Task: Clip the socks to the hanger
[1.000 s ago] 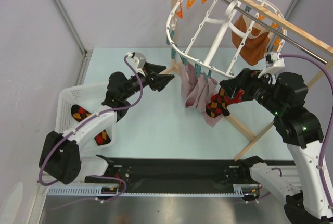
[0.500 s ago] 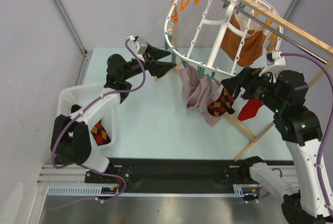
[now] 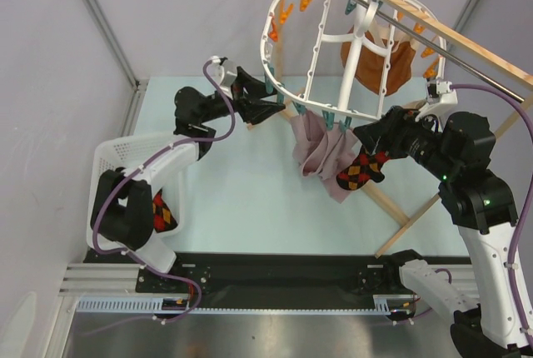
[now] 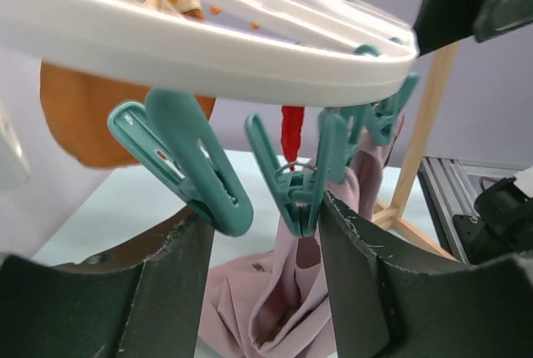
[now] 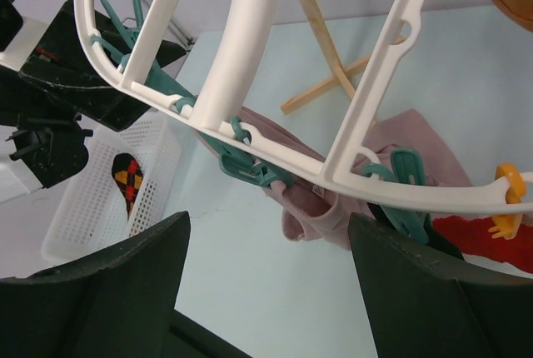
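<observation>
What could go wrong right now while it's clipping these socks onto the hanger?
Two teal clips sit between the fingers of the left tool under the hanger rim; closing could pinch the wrong one or shove the tilted ring.
The sock hangs below the rim beside the open right tool; what holds it is hidden, so a swing might drop it.
The pink cloth hangs right beside it and could get caught.

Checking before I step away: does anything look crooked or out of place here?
The hanger hangs steeply tilted, its near rim low, instead of level. One sock dangles below that rim; the other sock lies in the basket.
</observation>
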Available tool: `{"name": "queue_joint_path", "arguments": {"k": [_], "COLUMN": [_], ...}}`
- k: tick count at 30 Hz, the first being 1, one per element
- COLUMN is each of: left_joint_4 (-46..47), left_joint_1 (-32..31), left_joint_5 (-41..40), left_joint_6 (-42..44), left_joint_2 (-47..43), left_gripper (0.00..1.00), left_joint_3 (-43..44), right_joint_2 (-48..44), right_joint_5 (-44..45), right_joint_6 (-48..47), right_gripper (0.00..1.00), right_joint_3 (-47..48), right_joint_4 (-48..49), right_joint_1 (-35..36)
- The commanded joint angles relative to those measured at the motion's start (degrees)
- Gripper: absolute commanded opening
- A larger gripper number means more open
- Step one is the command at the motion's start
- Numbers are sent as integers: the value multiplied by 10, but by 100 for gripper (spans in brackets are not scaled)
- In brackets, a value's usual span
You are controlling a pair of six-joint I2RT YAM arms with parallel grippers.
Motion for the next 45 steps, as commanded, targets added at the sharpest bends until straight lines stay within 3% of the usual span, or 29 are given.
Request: {"name": "queue_joint_path", "arguments": {"k": [1, 5, 12, 16, 26, 31, 37, 38, 45], "left_joint_4": [117, 110, -2, -56, -242, -360, -475, -479, -489], "left_joint_1": [-1, -15, -42, -55, -124, -186, -272, -283, -363], "left_joint_5": [43, 40, 11, -27, -242, -401, -559, -610, -752], "left_joint_6": [-55, -44, 23, 43, 151, 170, 164, 169, 186], "left_joint_2": [-3, -12, -48, -74, -178, -206, -210, -211, -226], "left_gripper": [57, 55, 46, 31, 9, 9, 1, 1, 0], "left_joint_3": [-7, -15, -24, -34, -42, -22, 7, 6, 1], "right_joint_2": [-1, -2, -4, -5, -3, 1, 11, 12, 18], "right_joint_5": [-14, -17, -25, -37, -87, -130, -196, -209, -287], "right_joint_6": [-3, -1, 4, 11, 52, 86, 128, 145, 214], "right_gripper": [83, 83, 83, 83, 83, 82, 83, 83, 82], "right_joint_3": [20, 19, 24, 25, 39, 47, 77, 83, 63], "right_joint_4": [11, 11, 11, 9, -1, -2, 13, 18, 80], "right_joint_1": [-3, -3, -3, -3, -3, -4, -3, -3, 12]}}
